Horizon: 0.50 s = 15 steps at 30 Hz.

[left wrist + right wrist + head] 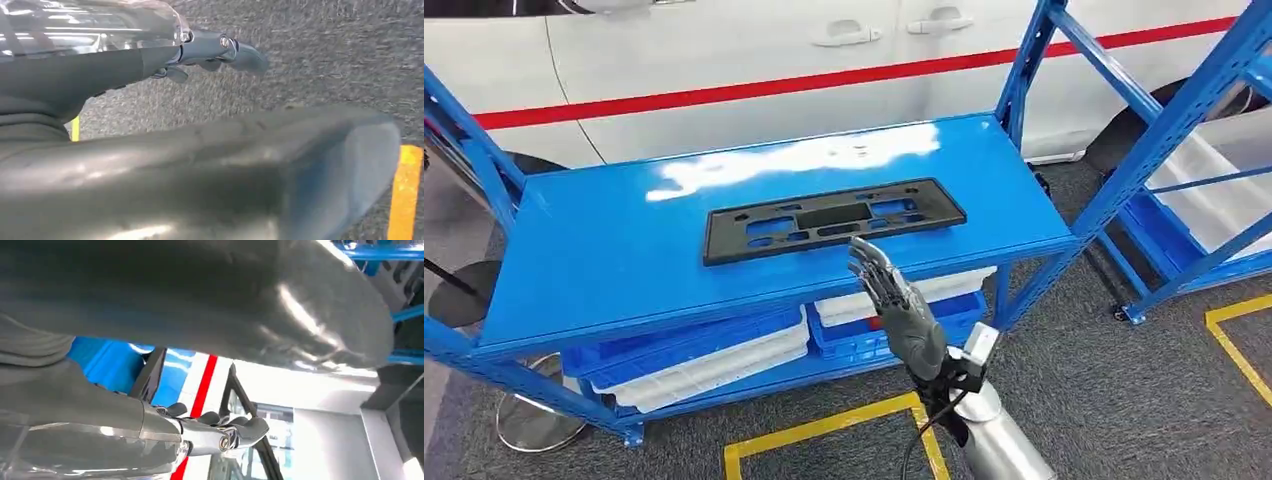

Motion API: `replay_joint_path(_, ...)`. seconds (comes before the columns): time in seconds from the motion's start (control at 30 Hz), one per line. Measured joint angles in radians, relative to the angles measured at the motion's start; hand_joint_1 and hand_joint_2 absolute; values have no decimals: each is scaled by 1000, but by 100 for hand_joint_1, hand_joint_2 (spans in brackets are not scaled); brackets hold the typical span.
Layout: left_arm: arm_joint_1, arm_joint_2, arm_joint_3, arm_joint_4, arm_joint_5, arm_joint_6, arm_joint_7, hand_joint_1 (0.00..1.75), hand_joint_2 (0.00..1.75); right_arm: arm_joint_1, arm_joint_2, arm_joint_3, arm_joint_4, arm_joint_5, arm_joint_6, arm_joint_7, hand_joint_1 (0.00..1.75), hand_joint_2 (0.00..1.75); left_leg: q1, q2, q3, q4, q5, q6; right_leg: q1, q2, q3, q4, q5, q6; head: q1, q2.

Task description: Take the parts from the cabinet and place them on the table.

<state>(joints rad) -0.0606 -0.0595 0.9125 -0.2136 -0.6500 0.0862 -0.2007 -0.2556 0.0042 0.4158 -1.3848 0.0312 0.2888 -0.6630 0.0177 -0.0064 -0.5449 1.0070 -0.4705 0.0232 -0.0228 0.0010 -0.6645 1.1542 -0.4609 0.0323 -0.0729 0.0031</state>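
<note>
Up top, blue shelf (604,260) carries black part (832,218); right hand (894,300) nearby, fingers spread, empty; white car (754,50) behind.

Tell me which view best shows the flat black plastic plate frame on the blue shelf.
The head view: the flat black plastic plate frame lies whole on the blue shelf. The right wrist view catches a dark edge, likely the frame's. The left wrist view looks at floor.
</note>
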Motion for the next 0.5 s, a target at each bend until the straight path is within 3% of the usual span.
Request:
replay_joint_path(0.03,-1,-2,0,0,-1,-1,-2,0,0,-13,0,5,8,3,-5,3,0,0,0,0,8,0,-7,-5,0,-1,35,-89,49,-3,0,0)
replay_joint_path(0.1,-4,-2,0,0,-6,-3,-6,0,0,-37,3,17,29,16,-10,4,0,0,-5,-2,6,4,-15,-20,10,-1,54,-136,24,-14,0,0)
replay_joint_path(0.17,-3,-2,0,0,-8,-5,-8,0,0,-54,5,31,48,32,-28,2,0,0,-4,0,8,-4,-17,-31,14,1,51,-129,20,-24,0,0)
replay_joint_path(0.23,-4,-2,0,0,-9,-5,-8,0,0,-72,10,39,63,39,-38,0,0,0,0,2,15,1,-31,-43,4,2,67,-145,21,-39,0,0)
replay_joint_path(0.27,-4,-2,0,0,-10,-5,-9,0,0,-83,12,43,69,40,-41,-3,0,0,0,2,0,41,-49,-45,5,0,75,-148,16,-48,0,0)
replay_joint_path(0.37,-2,-3,2,0,-12,-5,-8,0,0,-109,19,63,97,56,-63,-4,0,0,1,2,-128,271,-133,-50,13,-3,87,-148,4,-62,0,0)
replay_joint_path(0.4,1,-3,3,0,-12,-5,-8,0,0,-117,22,72,107,66,-75,-2,0,0,1,2,-163,317,-133,-51,16,-1,92,-147,-1,-63,0,0)
replay_joint_path(0.43,3,-3,6,0,-13,-3,-8,0,0,-126,27,82,114,75,-87,3,0,0,0,2,-171,309,-107,-51,17,1,98,-147,-6,-63,0,0)
replay_joint_path(0.5,3,-3,10,0,-16,-2,-14,0,0,-149,39,100,127,91,-116,15,0,0,0,2,-130,178,-5,-45,20,5,118,-147,-18,-61,0,0)
